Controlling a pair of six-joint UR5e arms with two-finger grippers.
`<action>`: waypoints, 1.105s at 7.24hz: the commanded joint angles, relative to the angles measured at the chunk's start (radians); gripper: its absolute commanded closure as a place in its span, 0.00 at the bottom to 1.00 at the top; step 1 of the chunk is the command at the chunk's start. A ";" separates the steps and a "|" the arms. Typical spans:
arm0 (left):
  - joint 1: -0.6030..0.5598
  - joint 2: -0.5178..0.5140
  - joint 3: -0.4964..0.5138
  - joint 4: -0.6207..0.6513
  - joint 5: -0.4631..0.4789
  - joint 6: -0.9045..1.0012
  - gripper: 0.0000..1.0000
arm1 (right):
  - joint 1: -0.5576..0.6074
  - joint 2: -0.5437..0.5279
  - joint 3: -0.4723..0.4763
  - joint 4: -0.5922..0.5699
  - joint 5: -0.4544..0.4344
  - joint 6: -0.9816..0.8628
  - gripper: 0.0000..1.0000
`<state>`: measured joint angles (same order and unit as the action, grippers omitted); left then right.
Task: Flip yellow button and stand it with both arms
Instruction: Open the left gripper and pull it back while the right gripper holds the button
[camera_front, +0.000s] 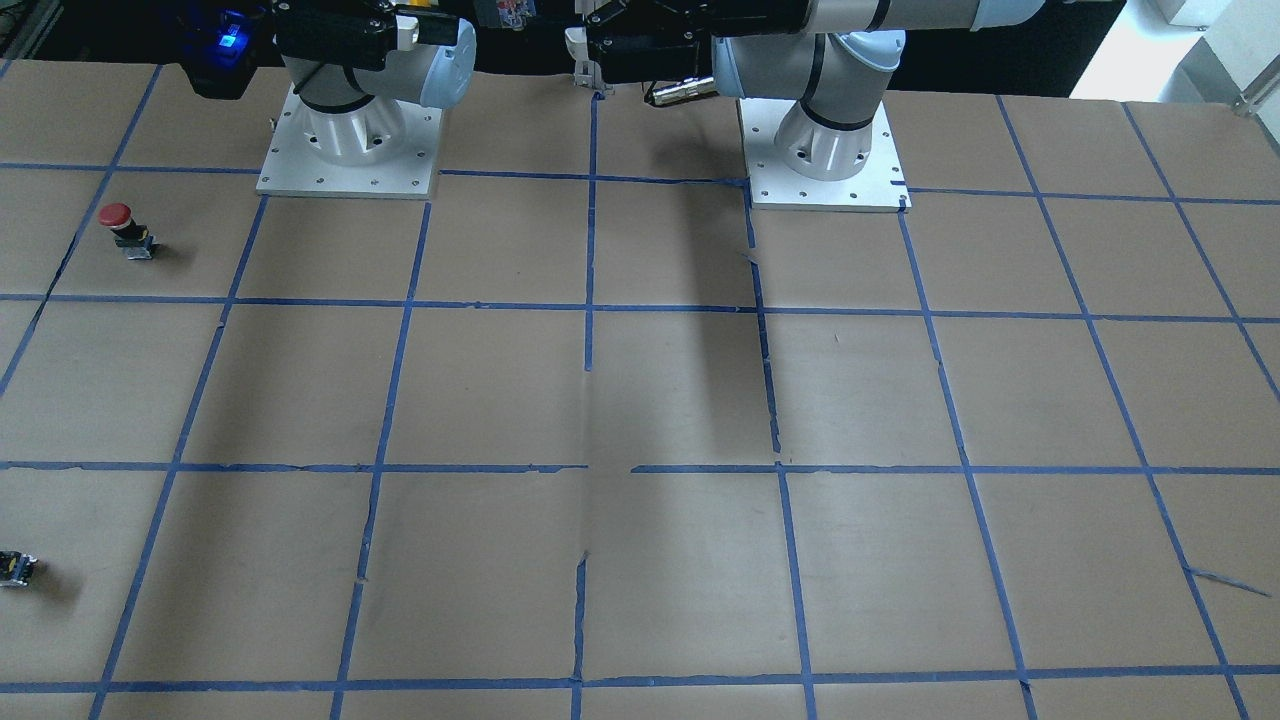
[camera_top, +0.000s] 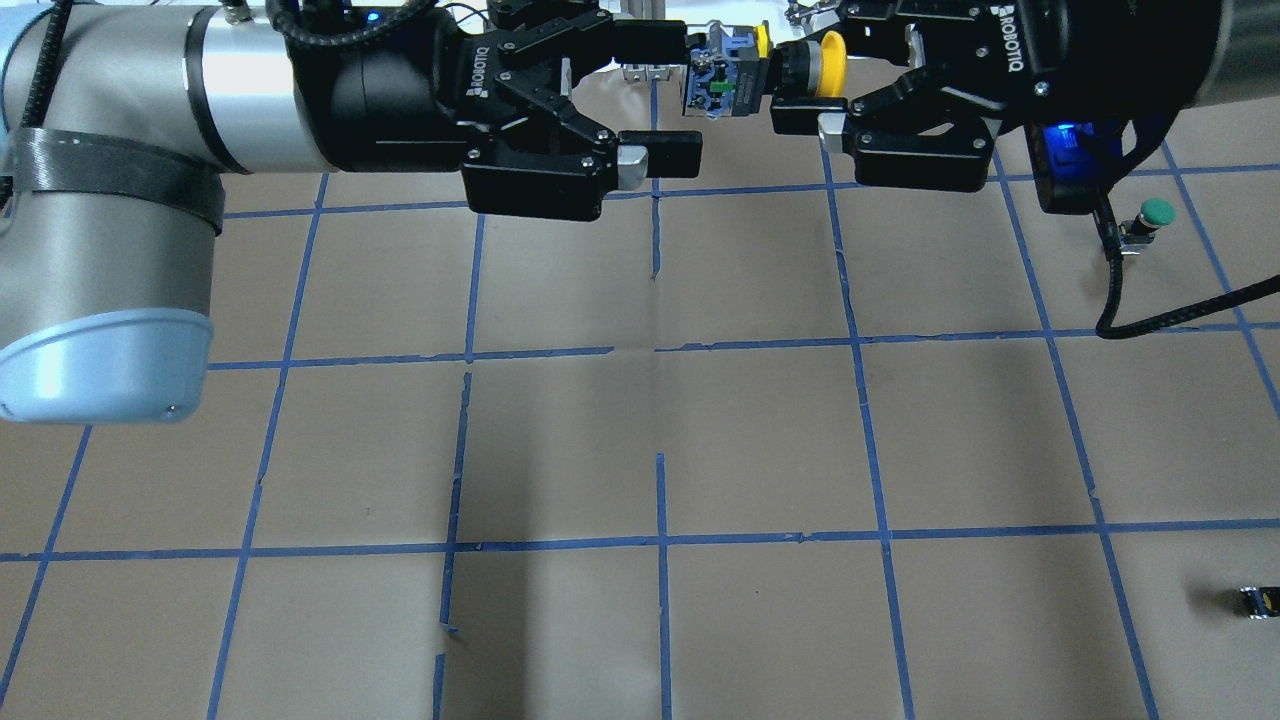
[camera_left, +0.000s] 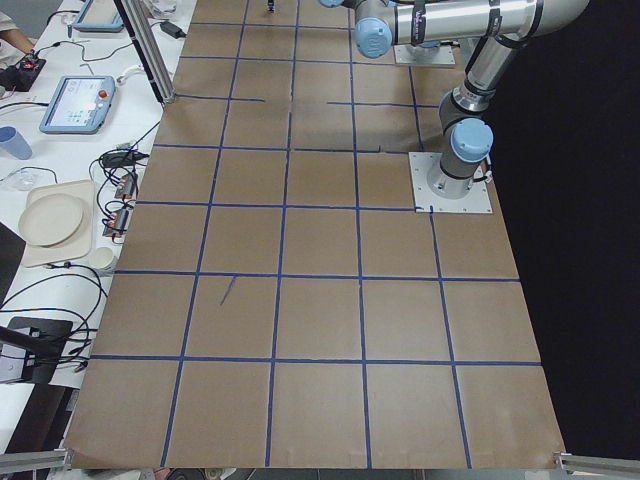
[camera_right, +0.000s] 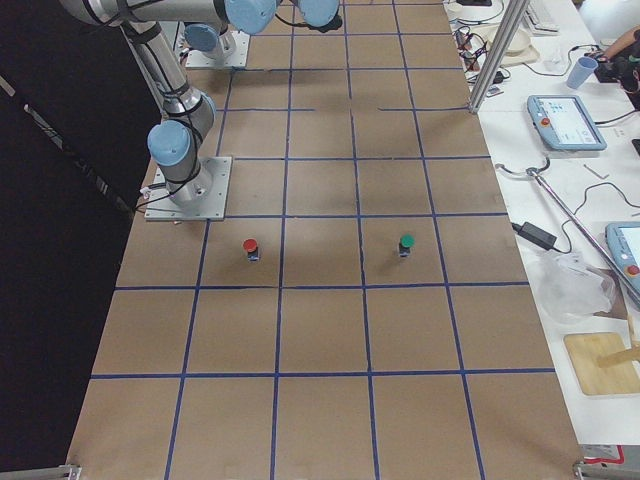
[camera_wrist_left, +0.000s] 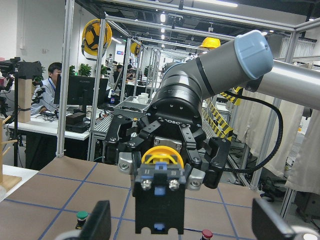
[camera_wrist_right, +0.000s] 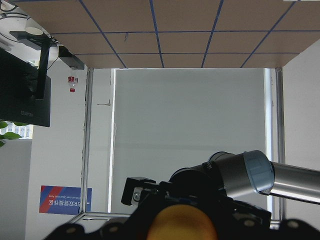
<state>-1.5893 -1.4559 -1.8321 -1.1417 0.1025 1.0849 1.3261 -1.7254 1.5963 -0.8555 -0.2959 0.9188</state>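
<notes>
The brown paper-covered table (camera_top: 640, 440), gridded with blue tape, lies under two silver-grey jointed arms with pale blue caps. The left arm (camera_top: 150, 110) and the right arm (camera_wrist_left: 220, 70) face each other, raised near the middle of the robot-side edge.

The black two-finger left gripper (camera_top: 683, 97) is spread wide. Its fingers sit on either side of the button's base and, in the wrist view, are clear of it. The black two-finger right gripper (camera_top: 800, 82) is closed on the cap end of the small yellow mushroom-capped push-button (camera_top: 745, 75). The button hangs clear of the table, lying sideways, with its black and grey block base toward the left gripper.

Toward the table's right end stand a red-capped button (camera_front: 118, 225), nearer the robot-side edge, and a green-capped button (camera_top: 1150, 215), nearer the operators' edge, well apart.
</notes>
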 joint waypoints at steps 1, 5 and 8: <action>0.020 -0.007 0.118 -0.219 0.055 0.001 0.00 | -0.002 0.003 0.001 -0.008 -0.002 0.000 0.85; 0.022 -0.028 0.258 -0.543 0.092 -0.008 0.00 | -0.044 0.030 0.007 -0.138 -0.191 -0.018 0.85; 0.022 -0.028 0.251 -0.648 0.066 -0.194 0.00 | -0.044 0.043 0.010 -0.249 -0.339 -0.070 0.85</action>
<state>-1.5671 -1.4834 -1.5804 -1.7638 0.1788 1.0110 1.2830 -1.6899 1.6061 -1.0632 -0.5693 0.8772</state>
